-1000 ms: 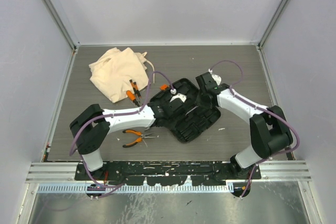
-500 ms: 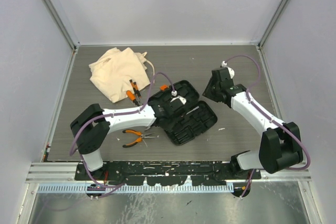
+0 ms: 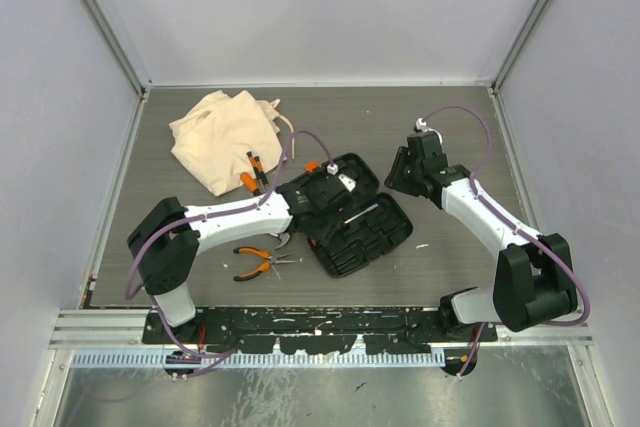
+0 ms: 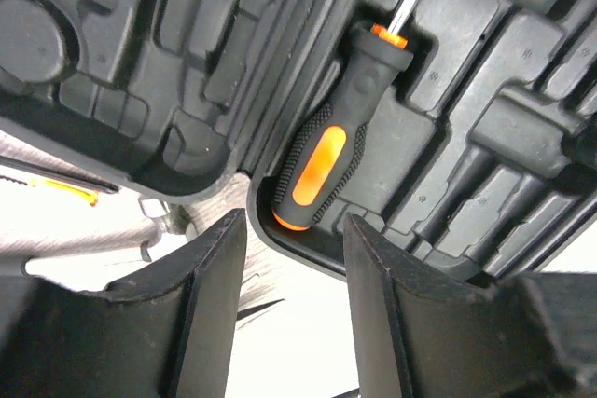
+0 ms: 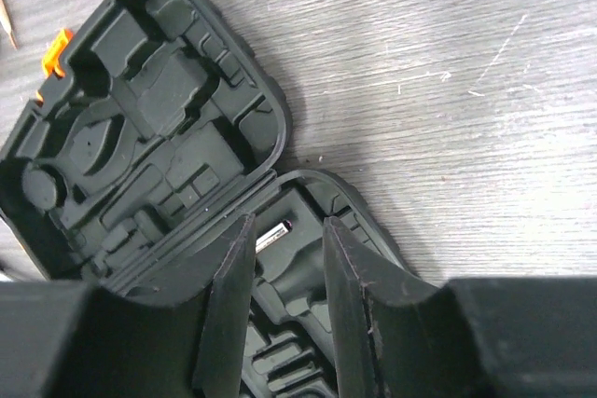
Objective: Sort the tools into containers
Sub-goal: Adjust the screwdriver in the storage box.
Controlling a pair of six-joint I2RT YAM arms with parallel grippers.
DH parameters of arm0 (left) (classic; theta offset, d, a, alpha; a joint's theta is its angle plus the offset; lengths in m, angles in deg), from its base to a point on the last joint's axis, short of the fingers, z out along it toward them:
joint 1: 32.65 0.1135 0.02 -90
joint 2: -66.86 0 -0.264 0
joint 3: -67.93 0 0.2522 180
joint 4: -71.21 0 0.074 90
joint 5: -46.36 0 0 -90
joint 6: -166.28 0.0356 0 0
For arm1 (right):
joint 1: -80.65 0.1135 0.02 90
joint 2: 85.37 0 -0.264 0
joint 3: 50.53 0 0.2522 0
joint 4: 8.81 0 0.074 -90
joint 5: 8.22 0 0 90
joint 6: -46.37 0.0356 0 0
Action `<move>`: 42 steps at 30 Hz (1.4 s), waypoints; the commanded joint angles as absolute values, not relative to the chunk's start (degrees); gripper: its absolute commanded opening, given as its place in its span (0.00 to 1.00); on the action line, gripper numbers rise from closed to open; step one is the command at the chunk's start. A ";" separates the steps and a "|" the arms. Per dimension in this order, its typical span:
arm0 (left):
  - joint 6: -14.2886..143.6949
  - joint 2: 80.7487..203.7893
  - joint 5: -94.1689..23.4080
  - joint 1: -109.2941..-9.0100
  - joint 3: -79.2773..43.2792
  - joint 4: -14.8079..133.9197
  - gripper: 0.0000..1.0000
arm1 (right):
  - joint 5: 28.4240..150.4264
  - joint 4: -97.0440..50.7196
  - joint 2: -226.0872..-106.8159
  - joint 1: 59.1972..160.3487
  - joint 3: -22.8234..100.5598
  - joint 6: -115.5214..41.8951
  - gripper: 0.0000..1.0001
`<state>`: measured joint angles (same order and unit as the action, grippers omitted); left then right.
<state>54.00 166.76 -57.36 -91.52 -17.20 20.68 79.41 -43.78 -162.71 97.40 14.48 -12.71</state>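
Screwdriver (image 4: 326,151) now sits in tool case (image 3: 345,255) slot, mid-scene. Left gripper (image 4: 294,235) just let go, jaws apart, empty. Right gripper (image 5: 287,240) backed off right, apart too. Pliers (image 3: 255,262) near-left next, probably.

We count one tool case (image 3: 368,234), one cloth bag (image 3: 215,137), one screwdriver (image 4: 322,160), one pair of pliers (image 3: 258,262), plus orange-handled tools (image 3: 250,177) too small to number.

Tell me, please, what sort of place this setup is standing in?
Probably a robotics lab test cell, not a workshop: plain white walls on aluminium posts box in a grey tabletop, and the open tool case lies staged on it.
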 commanded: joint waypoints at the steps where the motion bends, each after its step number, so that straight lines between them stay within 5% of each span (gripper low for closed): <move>1: 58.00 163.00 -53.08 -89.17 -17.40 26.18 0.47 | 84.76 -43.34 -163.09 97.00 16.35 -20.65 0.40; 17: 62.69 169.17 -43.10 -86.71 -18.90 31.63 0.43 | 90.42 -40.96 -165.68 96.97 15.50 -23.14 0.40; 24: 62.58 171.65 -44.71 -86.79 -19.38 30.50 0.27 | 89.87 -42.55 -165.35 96.97 15.39 -24.92 0.34; 30: 62.53 172.38 -45.09 -86.71 -18.58 30.42 0.24 | 87.18 -42.48 -165.23 96.96 16.30 -25.13 0.38; 37: 62.31 171.36 -45.56 -86.72 -15.80 30.82 0.22 | 82.85 -17.32 -154.45 96.89 6.44 -20.36 0.42; 42: 62.55 170.56 -45.15 -86.71 -13.43 31.43 0.22 | 91.00 -0.07 -149.92 96.91 -2.19 -31.62 0.37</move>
<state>62.17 170.30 -44.88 -86.80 -16.50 30.91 85.97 -18.51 -152.31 97.03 1.34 -23.81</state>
